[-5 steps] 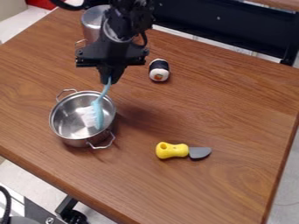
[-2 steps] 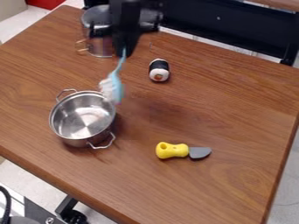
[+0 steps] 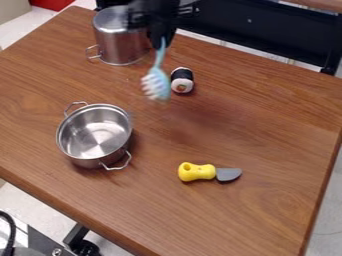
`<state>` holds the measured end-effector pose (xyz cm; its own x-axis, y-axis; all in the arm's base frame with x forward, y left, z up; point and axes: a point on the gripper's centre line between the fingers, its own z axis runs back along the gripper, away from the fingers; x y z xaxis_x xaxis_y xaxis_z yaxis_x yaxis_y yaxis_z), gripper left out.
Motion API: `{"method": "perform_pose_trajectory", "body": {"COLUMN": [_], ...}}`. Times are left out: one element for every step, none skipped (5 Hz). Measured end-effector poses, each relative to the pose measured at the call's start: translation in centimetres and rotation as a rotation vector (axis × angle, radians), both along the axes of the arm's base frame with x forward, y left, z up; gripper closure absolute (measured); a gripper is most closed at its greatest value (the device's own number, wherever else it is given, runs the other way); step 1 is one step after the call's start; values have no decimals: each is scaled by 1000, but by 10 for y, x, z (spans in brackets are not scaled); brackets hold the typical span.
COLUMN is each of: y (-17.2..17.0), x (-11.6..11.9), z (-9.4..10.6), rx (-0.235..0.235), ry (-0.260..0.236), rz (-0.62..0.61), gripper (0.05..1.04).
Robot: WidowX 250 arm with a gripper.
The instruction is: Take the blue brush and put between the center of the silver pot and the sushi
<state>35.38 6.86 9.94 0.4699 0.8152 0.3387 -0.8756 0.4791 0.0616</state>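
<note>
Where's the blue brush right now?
In the camera view, the blue brush hangs bristles-down from the gripper, upper middle, just left of the sushi in the picture.

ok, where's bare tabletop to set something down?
Widest: the table between the sushi, the knife and its picture-right edge. Also below the knife, to the near edge. Crowded: up top, where the tall pot, sushi and the gripper holding the brush bunch together.

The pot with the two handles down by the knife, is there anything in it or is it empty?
Empty: the silver pot is open on top, and only its bare, shiny bottom shows inside.
</note>
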Motion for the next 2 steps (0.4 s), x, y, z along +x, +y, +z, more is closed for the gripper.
{"method": "perform_pose_trajectory", "body": {"y": [7, 25], "x": [8, 9], "z": [-4, -4], "rx": [-18, -33], "ry": [-14, -41], "rz": [-3, 10], "gripper": [1018, 1018]}}
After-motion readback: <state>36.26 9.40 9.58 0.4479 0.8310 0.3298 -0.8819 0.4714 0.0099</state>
